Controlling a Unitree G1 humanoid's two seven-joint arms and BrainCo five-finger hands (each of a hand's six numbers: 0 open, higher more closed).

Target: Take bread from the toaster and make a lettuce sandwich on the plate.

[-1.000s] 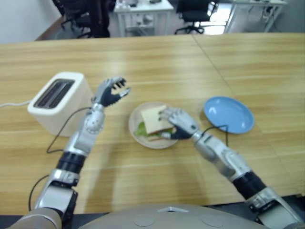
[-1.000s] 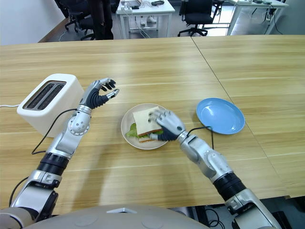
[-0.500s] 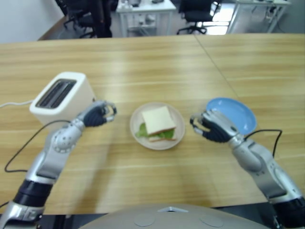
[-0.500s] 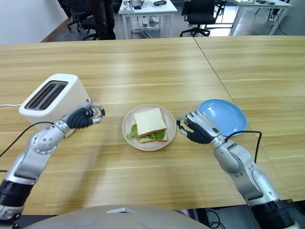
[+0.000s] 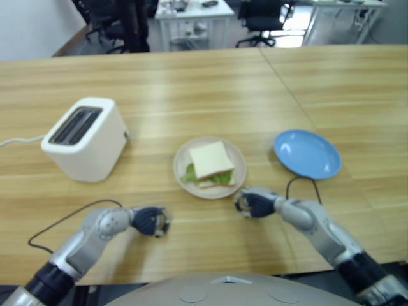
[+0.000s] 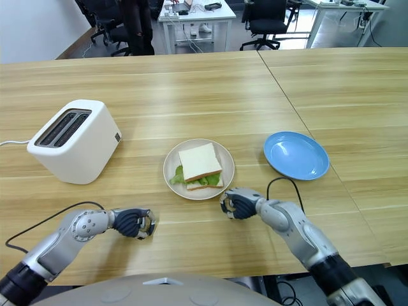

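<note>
Toaster (image 6: 73,150) is noted at far left. Left hand (image 6: 134,223) is held low near the table's front edge, fingers curled, nothing gripped. Sandwich (image 6: 201,161) is seen assembled on the beige plate (image 6: 167,167). Right hand (image 6: 239,204), curled and empty, is just beside the rim. It is judged best lifted away cleanly so the plate is not nudged. Blue plate (image 6: 296,155) lies further right.

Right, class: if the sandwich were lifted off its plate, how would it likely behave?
The sandwich is probably soft and light: its top bread slice looks thin, so a firm squeeze would likely dent it. Lettuce pokes out between the slices at the left edge, so it may slip out if tilted.
</note>
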